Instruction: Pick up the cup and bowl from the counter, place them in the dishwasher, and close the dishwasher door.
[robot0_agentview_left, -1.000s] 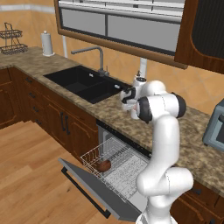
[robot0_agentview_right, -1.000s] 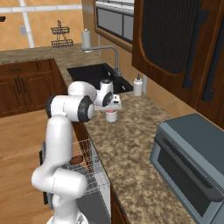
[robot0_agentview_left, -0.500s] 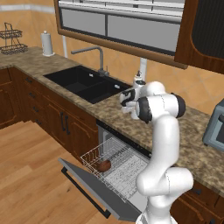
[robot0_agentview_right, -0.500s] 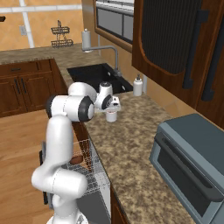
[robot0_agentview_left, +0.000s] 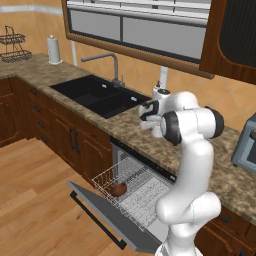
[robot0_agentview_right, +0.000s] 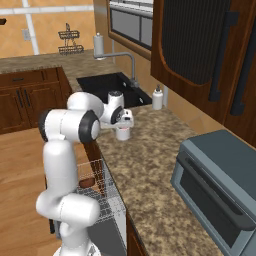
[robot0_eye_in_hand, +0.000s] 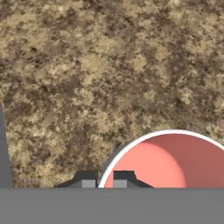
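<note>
One small white cylindrical cup (robot0_eye_in_hand: 175, 159) pinched at rim by gripper (robot0_eye_in_hand: 105, 179) | vertical lift advised, cup kept level.

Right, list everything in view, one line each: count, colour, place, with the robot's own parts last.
Small white cylindrical cup: one, pinkish-red inside, on the counter.
Round dark reddish-brown bowl: one, in the dishwasher rack.
Speckled granite counter: one, brown-grey.
Dishwasher: one, white wire rack, dark door down.
Sink: one, black, grey faucet behind.
Soap bottle: one, white, by the wall.
Paper roll: one, white.
Wire basket: one, dark.
Toaster oven: one, grey.
Gripper: one, shut on the cup's rim.
</note>
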